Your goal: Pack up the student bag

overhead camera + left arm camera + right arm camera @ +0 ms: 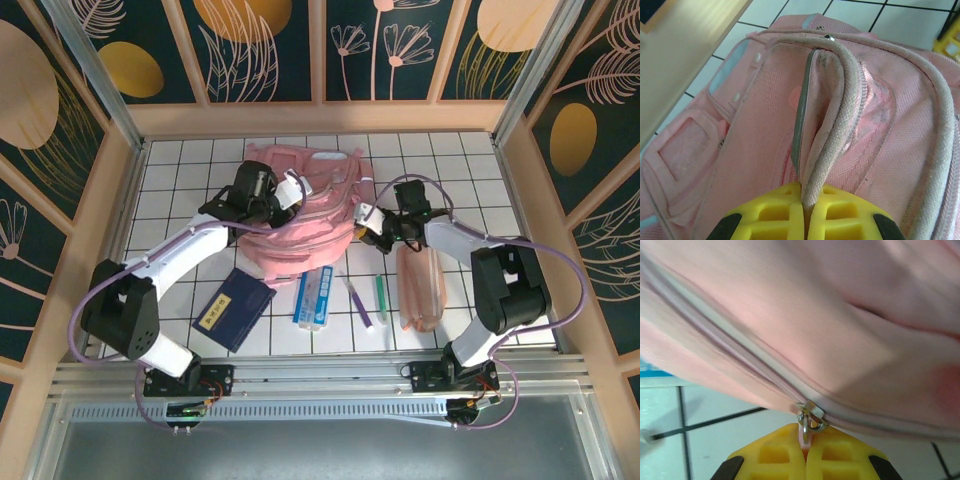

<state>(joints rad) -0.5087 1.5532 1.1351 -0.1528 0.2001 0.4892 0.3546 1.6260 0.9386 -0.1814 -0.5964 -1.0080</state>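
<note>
The student bag (305, 215) lies mid-worktop (180, 170) toward the far edge; it looks soft, light and floppy; left end effector (804, 202) pinches its corded rim (842, 120); right end effector (805, 445) clamps the zipper pull (807, 422), probably the best handle.

pink student bag (310, 225), white gridded table (180, 170)
navy book (233, 308) lower left, peach pouch (420, 290) lower right, teal floral walls (270, 50)

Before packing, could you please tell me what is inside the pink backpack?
Nothing inside shows. On the student bag, the zip looks closed along the visible stretch, the right pincer shut on its pull, the left pincer pinching a fabric ridge. Fabric hides any contents.
</note>
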